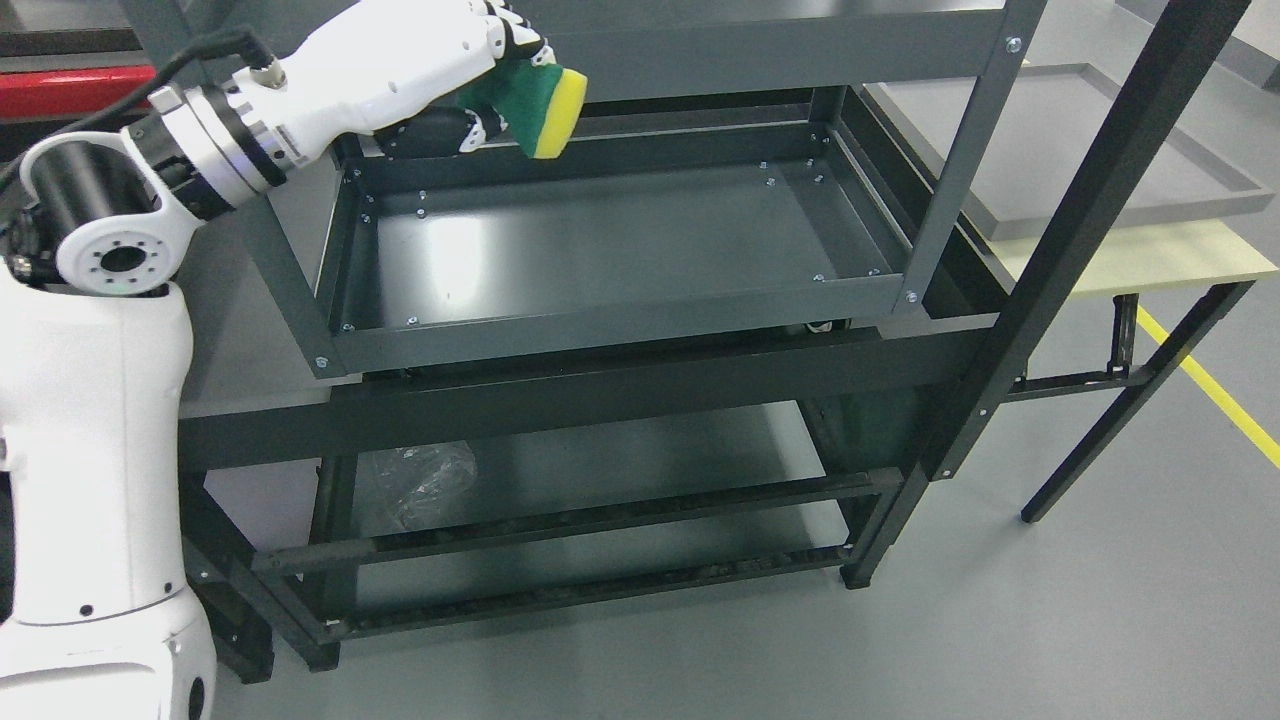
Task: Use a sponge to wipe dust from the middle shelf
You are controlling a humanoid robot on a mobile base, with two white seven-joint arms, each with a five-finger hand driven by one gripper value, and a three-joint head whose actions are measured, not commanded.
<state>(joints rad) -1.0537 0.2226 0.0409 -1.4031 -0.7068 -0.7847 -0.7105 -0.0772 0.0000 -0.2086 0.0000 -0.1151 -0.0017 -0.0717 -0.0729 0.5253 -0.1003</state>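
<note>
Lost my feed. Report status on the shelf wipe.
Left robot hand shut on sponge, held above middle shelf, not touching. Right arm out of view. Shelf tray bare, nothing in the way.

No print, label, brand or number can be read anywhere here; the crumpled clear plastic (418,480) on the lower shelf (640,460) may bear print, but none is legible.

Glossy white arm (90,480) shells, black round elbow joint, silver wrist ring, black cable (190,55) along the forearm; white hand (440,70) with black finger joints, small dark screw holes.
</note>
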